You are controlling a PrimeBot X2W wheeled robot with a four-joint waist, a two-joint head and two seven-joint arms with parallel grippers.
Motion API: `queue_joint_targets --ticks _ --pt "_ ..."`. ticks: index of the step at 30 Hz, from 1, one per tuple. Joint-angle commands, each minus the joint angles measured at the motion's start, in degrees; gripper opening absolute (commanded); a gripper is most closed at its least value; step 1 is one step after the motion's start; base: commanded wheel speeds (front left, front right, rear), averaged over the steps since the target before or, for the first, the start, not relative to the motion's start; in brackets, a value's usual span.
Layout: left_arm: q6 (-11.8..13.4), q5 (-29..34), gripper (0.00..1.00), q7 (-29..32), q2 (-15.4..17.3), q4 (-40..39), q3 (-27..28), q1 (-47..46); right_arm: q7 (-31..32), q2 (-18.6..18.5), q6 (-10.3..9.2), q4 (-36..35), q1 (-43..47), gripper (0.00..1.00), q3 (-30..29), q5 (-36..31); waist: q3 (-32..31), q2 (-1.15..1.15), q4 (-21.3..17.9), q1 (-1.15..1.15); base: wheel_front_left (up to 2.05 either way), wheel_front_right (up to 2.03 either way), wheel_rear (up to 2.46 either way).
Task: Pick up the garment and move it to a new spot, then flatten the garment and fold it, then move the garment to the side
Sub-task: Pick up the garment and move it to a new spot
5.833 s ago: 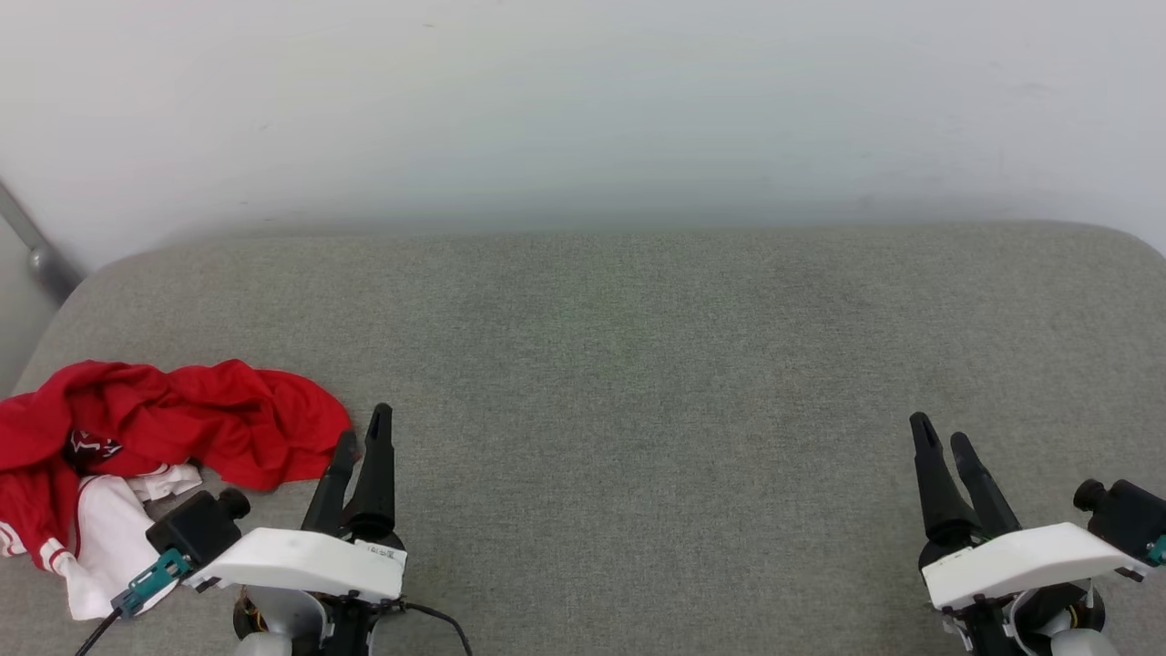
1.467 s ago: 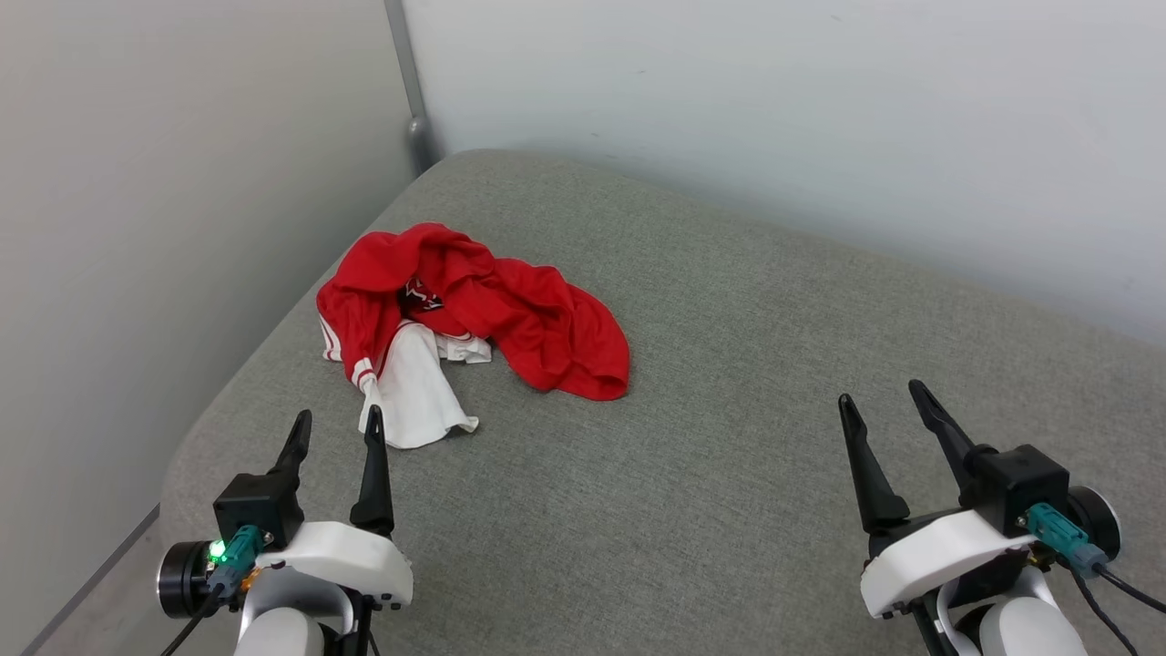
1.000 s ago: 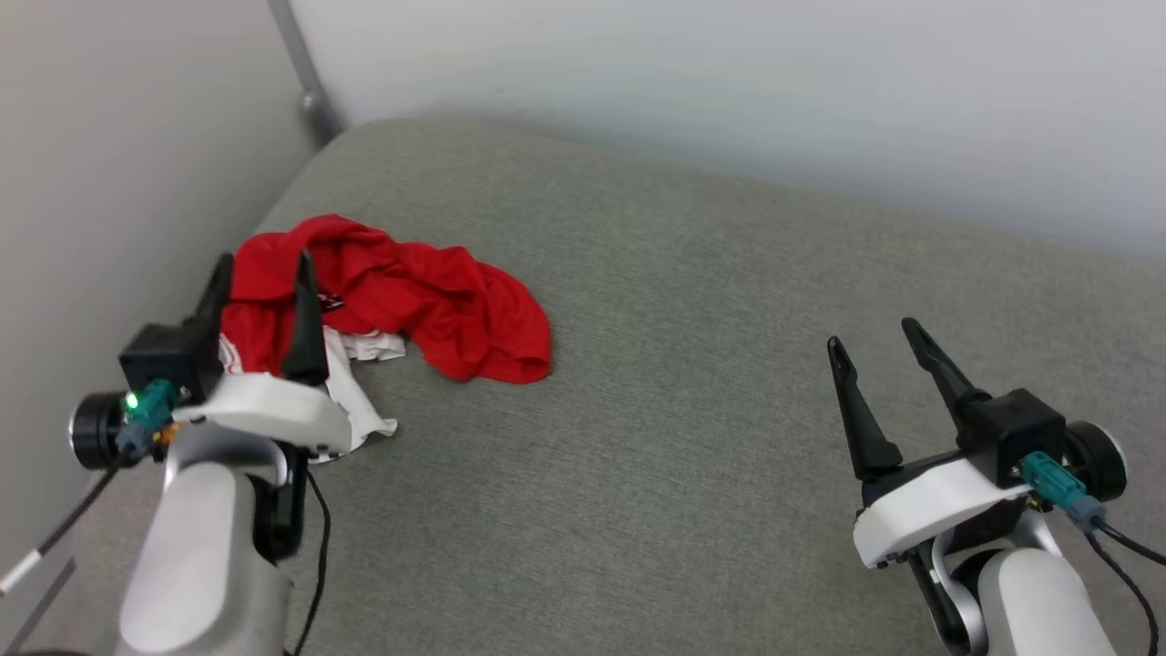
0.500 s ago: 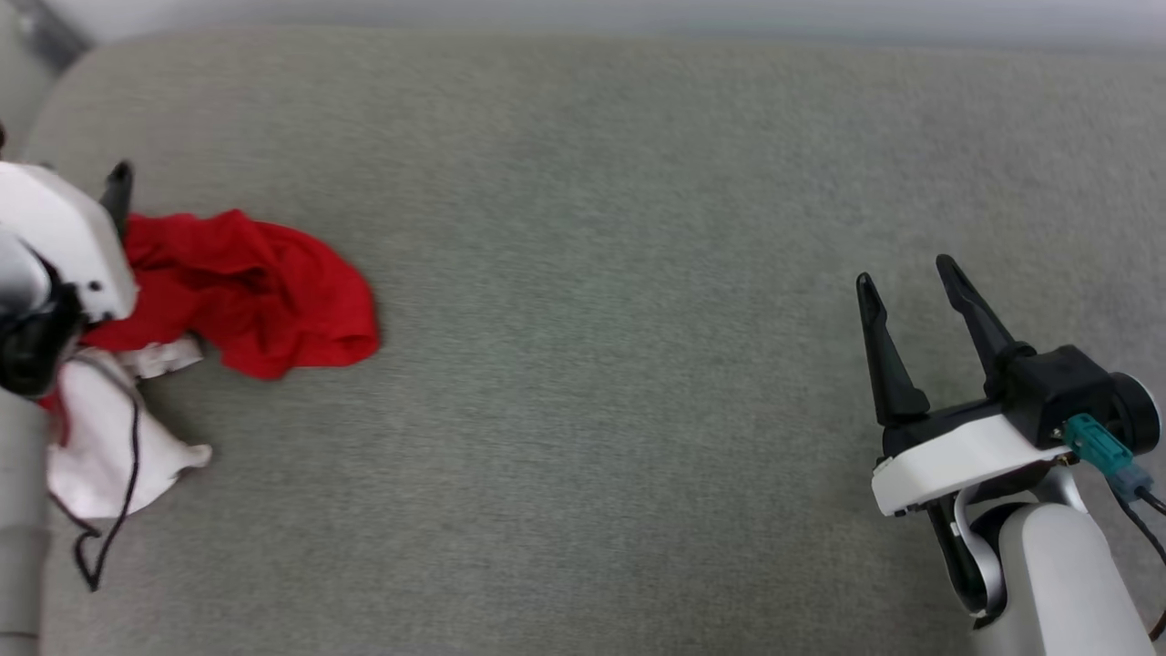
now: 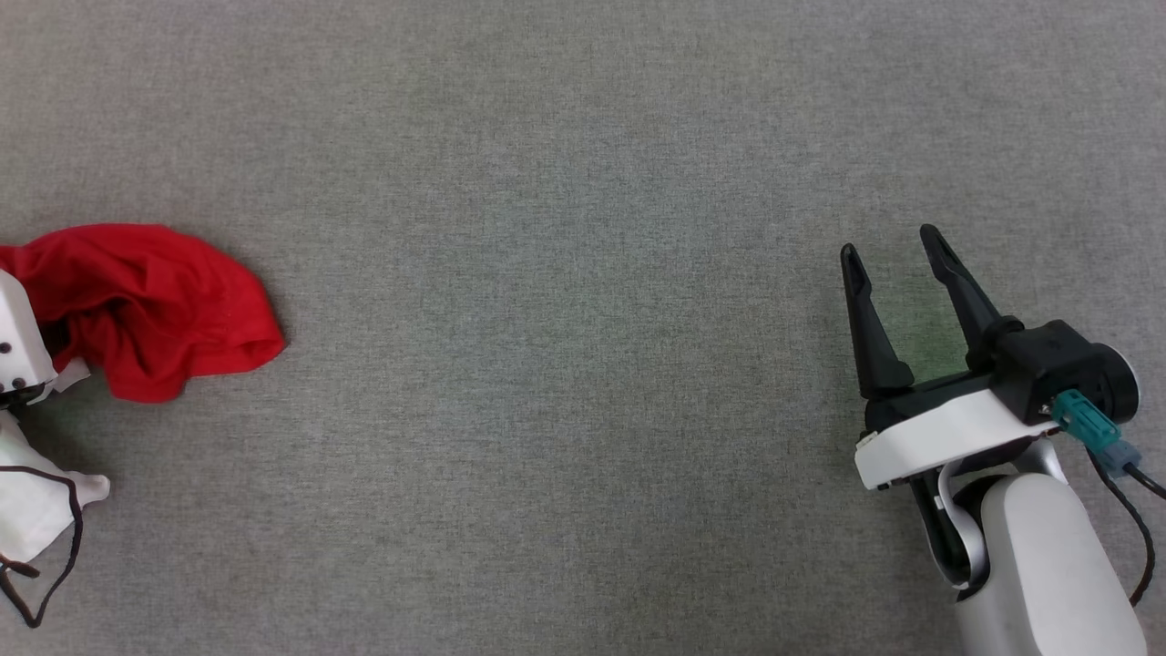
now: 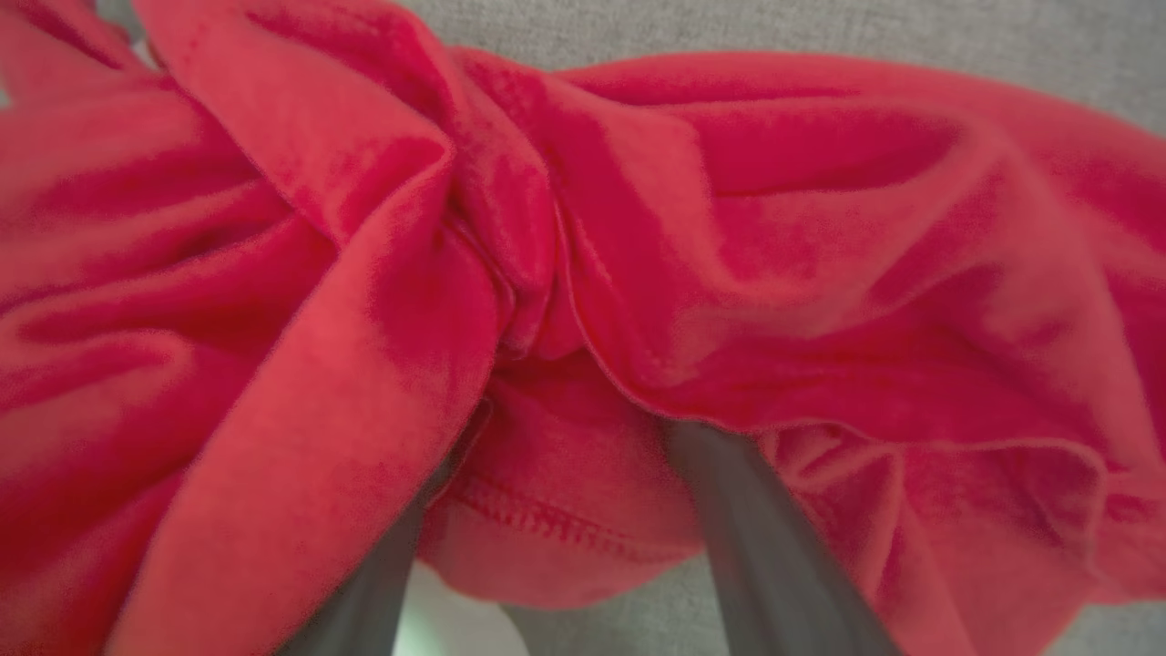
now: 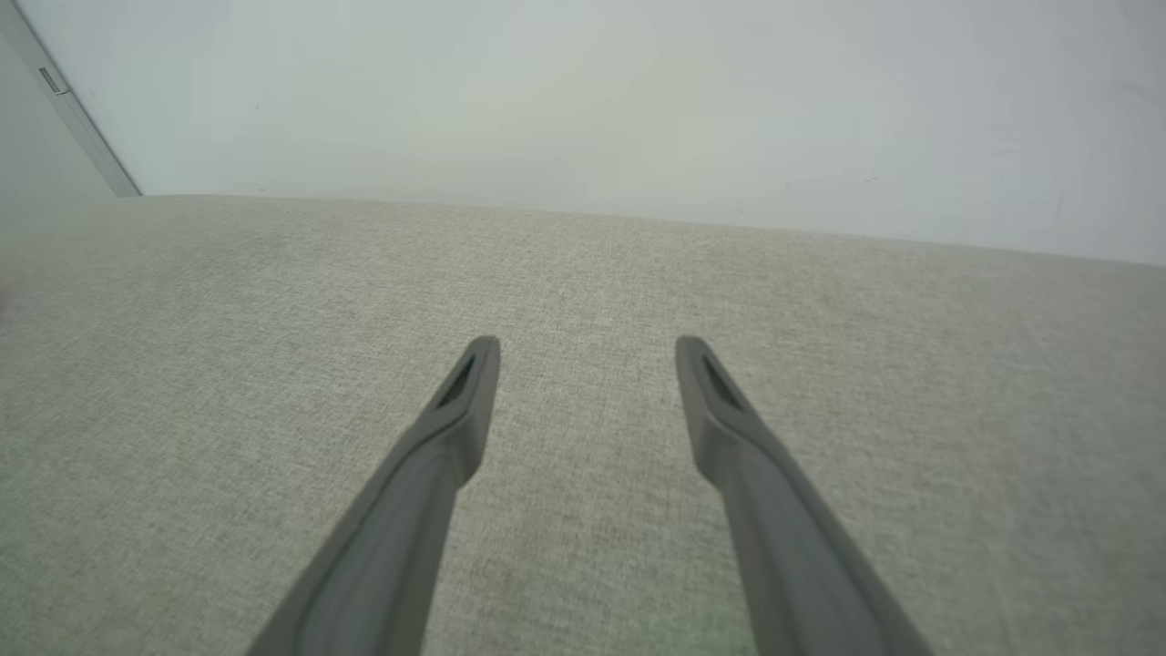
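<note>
Garment (image 5: 155, 305) is bunched at the far left of the grey fabric-covered table (image 5: 583, 273): a red heap with a white sleeve (image 5: 27, 510) trailing nearer. Lettering isn't visible from here.

Left gripper (image 6: 565, 437) is pushed into the heap. Its fingers (image 6: 756, 547) are apart, with the tips buried under red folds and a hemmed wad of fabric sitting between them. No clamp on the cloth that I can see. Its white wrist housing (image 5: 18, 346) sits at the left edge against the red cloth, and a black cable (image 5: 64, 547) loops over the sleeve.

Right gripper (image 5: 890, 244) is over bare table at the near right, well apart from the garment, with fingers spread wide and nothing between them. They point toward the far pale wall (image 7: 583, 91).
</note>
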Motion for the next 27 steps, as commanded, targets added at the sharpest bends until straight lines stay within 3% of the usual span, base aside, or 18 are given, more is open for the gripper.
queue_joint_targets --ticks 1,2,3,9,18,27 --pt "0.8 0.2 0.42 0.3 -1.7 2.6 -0.7 2.9 -0.4 0.0 -0.04 0.3 -1.1 1.0 0.0 0.1 -0.1 0.0 0.0 -0.01 0.0 0.0 0.0" --pt "1.0 0.2 0.06 -0.2 -2.0 2.7 -0.6 2.9 -0.5 0.0 -0.04 0.5 -1.1 1.0 -0.1 0.0 -0.3 0.0 0.0 -0.01 0.0 0.0 0.0" --pt "1.2 0.3 0.0 -0.8 -2.2 2.6 -0.7 2.7 -0.4 0.0 -0.04 0.7 -1.0 1.0 -0.1 0.0 -0.6 0.0 0.0 -0.01 0.0 0.0 0.0" --pt "1.7 1.8 0.0 -5.3 -1.4 1.6 -1.3 0.8 -0.7 0.0 -0.04 1.6 -0.4 1.0 -0.3 0.2 -2.8 0.0 0.4 -0.01 0.0 0.0 0.0" --pt "3.9 7.4 0.0 -22.8 -1.5 -1.3 -3.3 -3.5 -0.5 0.0 -0.04 3.2 3.2 1.0 -1.2 0.8 -11.5 0.0 2.1 -0.01 0.0 0.0 0.0" --pt "4.2 9.0 0.0 -41.1 -7.5 -2.1 -5.1 -5.7 1.2 0.0 -0.04 2.4 7.8 1.0 -2.5 1.3 -20.1 0.0 1.8 -0.01 0.0 0.0 0.0"
